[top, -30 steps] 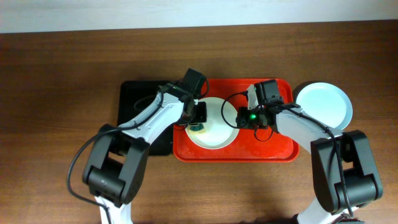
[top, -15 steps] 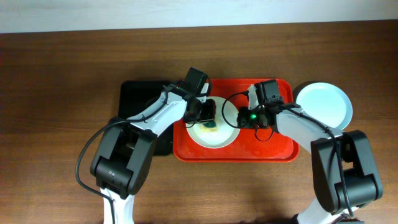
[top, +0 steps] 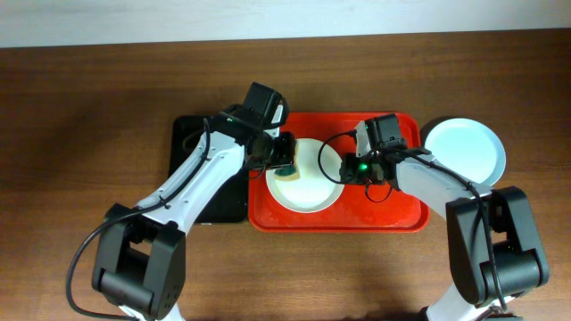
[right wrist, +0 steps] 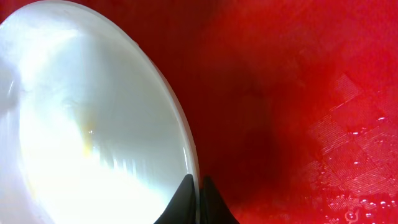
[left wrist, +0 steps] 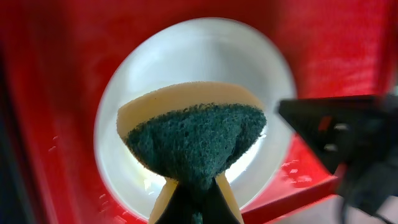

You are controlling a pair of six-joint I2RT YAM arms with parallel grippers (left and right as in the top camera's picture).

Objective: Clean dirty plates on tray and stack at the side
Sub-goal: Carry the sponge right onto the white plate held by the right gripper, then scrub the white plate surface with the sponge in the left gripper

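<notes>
A white plate (top: 308,185) is being held in the red tray (top: 393,212).
A sponge (left wrist: 193,134) is being pinched by the left fingers (top: 285,159) over the plate's 9 o'clock side; the plate's 3 o'clock rim is being pinched by the right fingers (top: 346,168). A second plate (top: 464,150) is lying on the table (top: 89,134) at the tray's 3 o'clock.

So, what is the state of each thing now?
White plate: in red tray, faint yellow smear.
Pale blue plate: on table, looks clean.
Red tray: wet with droplets.
Sponge: gripped, over white plate.
Left hand: shut on sponge.
Right hand: shut on white plate rim.
</notes>
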